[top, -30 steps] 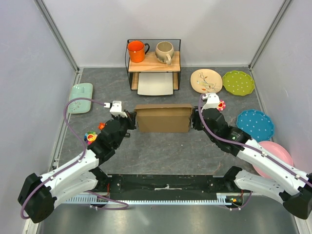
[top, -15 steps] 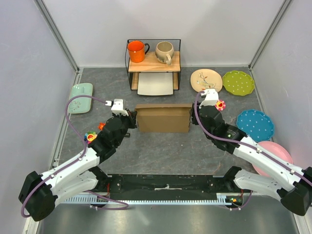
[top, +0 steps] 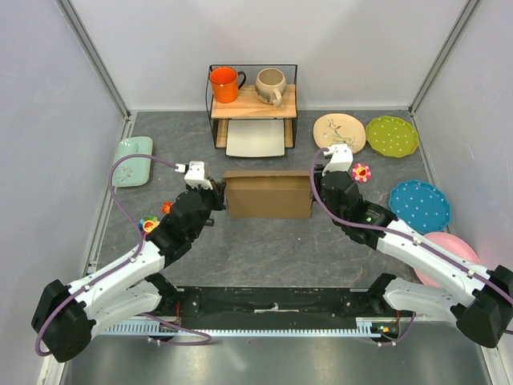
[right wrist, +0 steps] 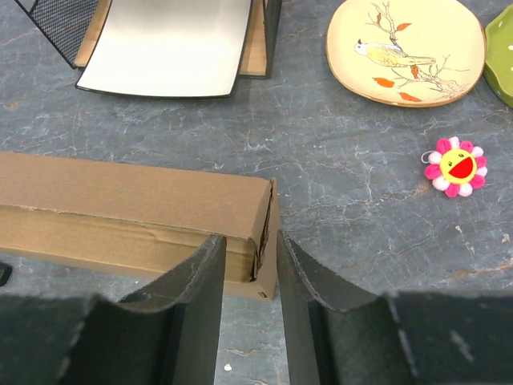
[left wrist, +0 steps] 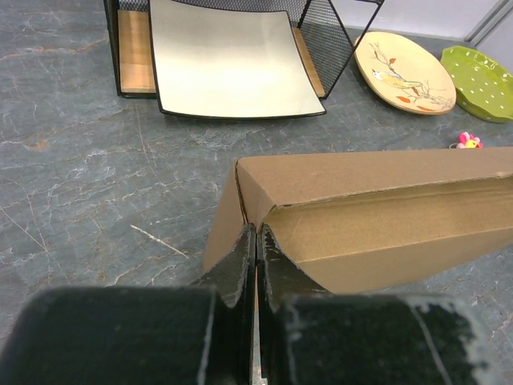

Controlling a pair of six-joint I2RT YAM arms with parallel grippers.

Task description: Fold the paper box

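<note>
The paper box (top: 268,196) is a shallow brown cardboard box lying mid-table with its open side facing up. My left gripper (top: 218,192) is at its left end. In the left wrist view that gripper (left wrist: 256,233) is shut on the thin left end wall of the box (left wrist: 377,233). My right gripper (top: 317,188) is at the right end. In the right wrist view its jaws stand apart on either side of the right end wall of the box (right wrist: 120,192). That gripper (right wrist: 251,241) is open, with gaps showing on both sides of the wall.
Behind the box a wire rack (top: 293,104) holds an orange mug (top: 225,83), a beige mug (top: 271,85) and a white tray (top: 256,138). Cream (top: 339,132), green (top: 392,135), blue (top: 419,203) and pink (top: 457,257) plates lie right. A flower toy (top: 362,172) and a mint tray (top: 132,160) flank the arms.
My right gripper has shifted slightly at the box's right end and its jaws have narrowed around the end wall. The left gripper stays shut on the left wall.
</note>
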